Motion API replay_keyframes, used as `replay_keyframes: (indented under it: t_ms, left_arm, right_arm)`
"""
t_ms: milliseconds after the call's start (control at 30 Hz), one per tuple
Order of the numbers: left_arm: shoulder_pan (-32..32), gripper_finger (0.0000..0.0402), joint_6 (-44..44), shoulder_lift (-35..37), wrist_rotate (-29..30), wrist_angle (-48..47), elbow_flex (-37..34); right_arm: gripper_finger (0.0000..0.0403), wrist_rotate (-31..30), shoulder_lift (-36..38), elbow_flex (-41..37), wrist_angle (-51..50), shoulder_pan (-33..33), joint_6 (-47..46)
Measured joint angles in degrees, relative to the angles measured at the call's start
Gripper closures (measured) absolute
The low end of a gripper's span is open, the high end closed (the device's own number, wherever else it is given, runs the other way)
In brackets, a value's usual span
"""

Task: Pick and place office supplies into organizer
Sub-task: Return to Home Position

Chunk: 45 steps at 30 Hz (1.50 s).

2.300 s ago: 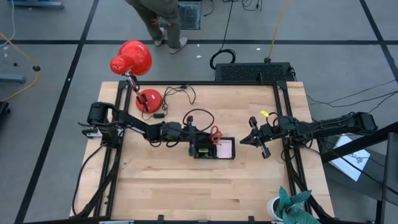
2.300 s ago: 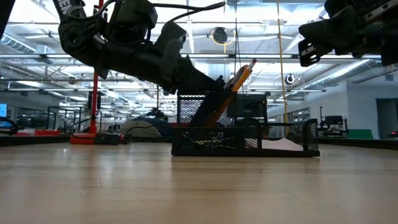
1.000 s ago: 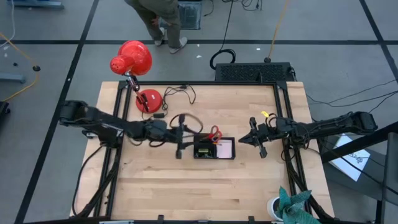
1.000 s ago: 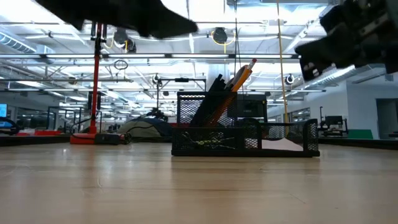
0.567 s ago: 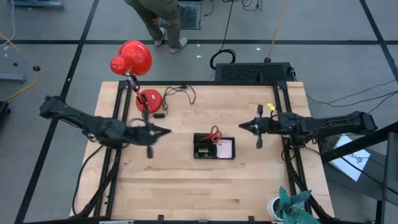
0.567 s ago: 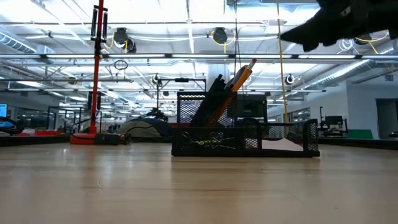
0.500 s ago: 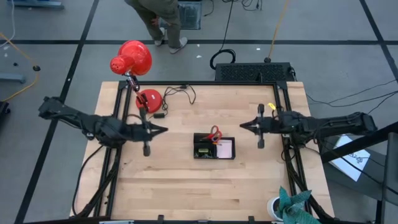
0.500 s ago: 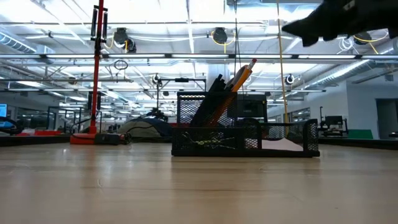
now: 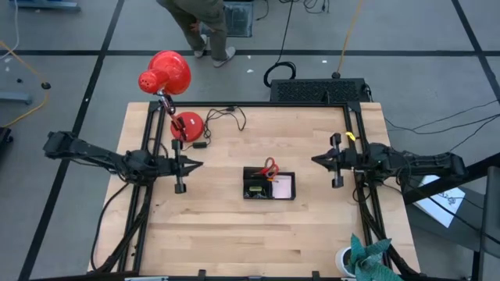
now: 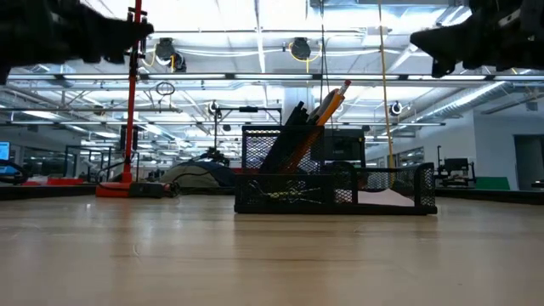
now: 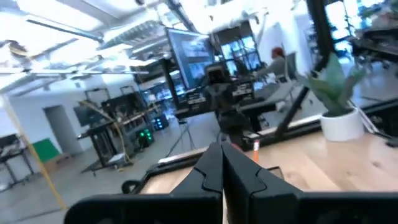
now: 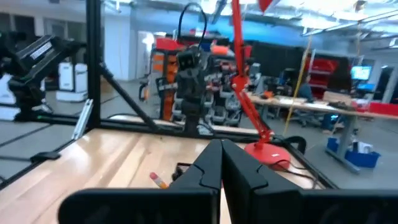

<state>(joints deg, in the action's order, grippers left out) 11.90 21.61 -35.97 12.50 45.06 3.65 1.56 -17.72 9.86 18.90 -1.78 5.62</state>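
The organizer [image 9: 269, 185] is a low black mesh tray standing near the table's middle, also seen in the low view [image 10: 336, 180]. In its taller compartment orange pencils [image 10: 327, 106] and black pens lean tilted. Red scissors handles [image 9: 269, 167] stick out at its far side, and a pink pad [image 9: 284, 187] lies in its right compartment. My left gripper [image 9: 197, 165] is shut in the air left of the organizer, fingers together [image 11: 222, 165]. My right gripper [image 9: 315, 160] is shut in the air to its right, fingers together [image 12: 221, 162]. Each points at the organizer.
A red desk lamp [image 9: 166, 74] stands with its base [image 9: 187, 125] at the far left, cables [image 9: 226, 117] beside it. A black box [image 9: 319, 90] sits past the far edge, where a person [image 9: 199, 23] stands. A potted green plant [image 9: 359, 257] is at the near right corner.
My left gripper has drawn away from the organizer toward the table's left edge and risen. My right gripper has shifted toward the far edge and then the right edge, and levelled out. The organizer and its contents have stayed in place.
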Motion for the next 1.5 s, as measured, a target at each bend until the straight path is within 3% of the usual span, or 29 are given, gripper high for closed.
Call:
replay_keyframes:
  t_ms: [333, 467, 600, 700, 867, 1033, 1500]
  left_arm:
    - [-14.01, 0.0401, -8.98, -0.76, -9.94, -8.05, -2.11]
    - [-20.79, 0.0401, -11.60, -0.67, -21.21, -6.36, -2.11]
    - [-24.19, 0.0401, -16.57, 0.68, -26.01, -4.74, -2.11]
    - [-23.02, 0.0401, -17.26, 2.31, -25.02, -7.69, -2.11]
    - [-16.58, 0.0401, -12.15, 7.16, -13.72, -16.35, -2.11]
    - [-10.05, 0.0401, -7.87, 12.96, -6.82, -25.68, -2.11]
    - [-10.17, 0.0402, -3.24, 32.15, -9.96, -41.61, -3.07]
  right_arm:
    - [0.0403, 0.36, 3.63, -6.55, 2.79, -3.68, -3.41]
    - [0.0403, 6.05, 3.78, -7.05, 4.68, -7.39, -4.22]
    - [0.0403, 12.48, 5.29, -6.66, 4.24, -11.17, -7.87]
    - [0.0403, 13.89, 6.86, -6.57, 1.43, -12.39, -9.84]
    - [0.0403, 13.73, 10.91, -6.57, 0.88, -12.41, -10.18]
    - [0.0403, 14.92, 15.81, -6.59, -1.39, -12.44, -10.76]
    - [0.0403, 15.23, 17.63, -6.59, -6.37, -12.52, -7.60]
